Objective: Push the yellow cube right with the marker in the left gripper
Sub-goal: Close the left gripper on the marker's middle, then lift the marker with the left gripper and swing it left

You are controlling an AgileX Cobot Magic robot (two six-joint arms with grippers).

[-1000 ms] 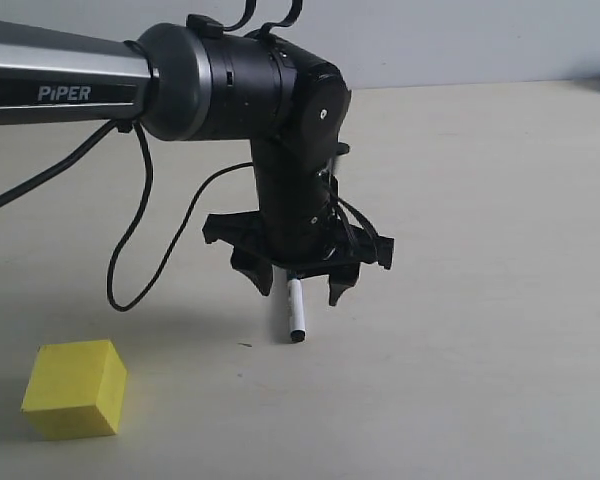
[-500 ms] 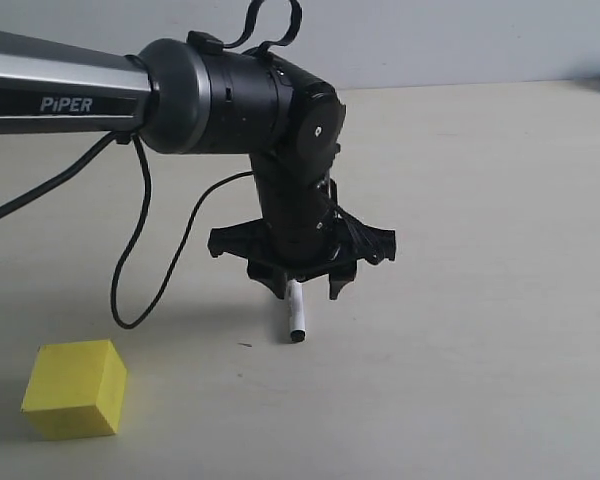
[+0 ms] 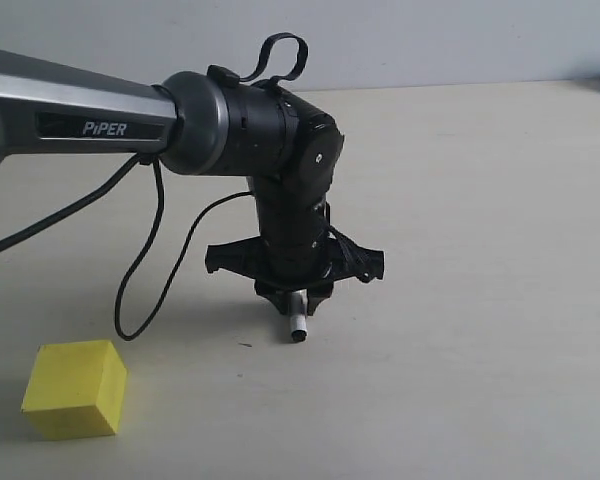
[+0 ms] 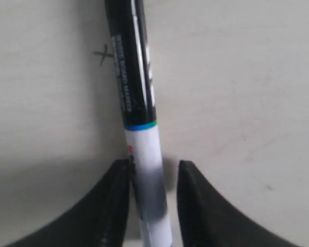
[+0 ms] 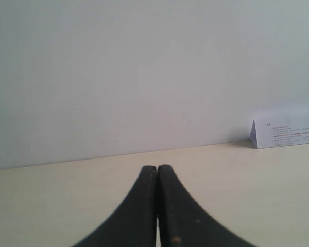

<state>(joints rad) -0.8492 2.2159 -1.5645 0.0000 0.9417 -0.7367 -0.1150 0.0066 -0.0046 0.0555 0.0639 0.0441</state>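
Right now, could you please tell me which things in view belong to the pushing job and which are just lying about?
For the job:
marker
left gripper, fingers either side of the marker
yellow cube

Just there:
folded paper card
right gripper, shut, holding nothing

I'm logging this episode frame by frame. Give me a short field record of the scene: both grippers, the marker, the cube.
left gripper: down at the table, fingers straddling the marker at its white barrel; firm grip unclear
marker: lying on the table, black cap clear of the fingers
yellow cube: on the table, left of the marker in the exterior view, apart from it, untouched
right gripper: shut, holding nothing
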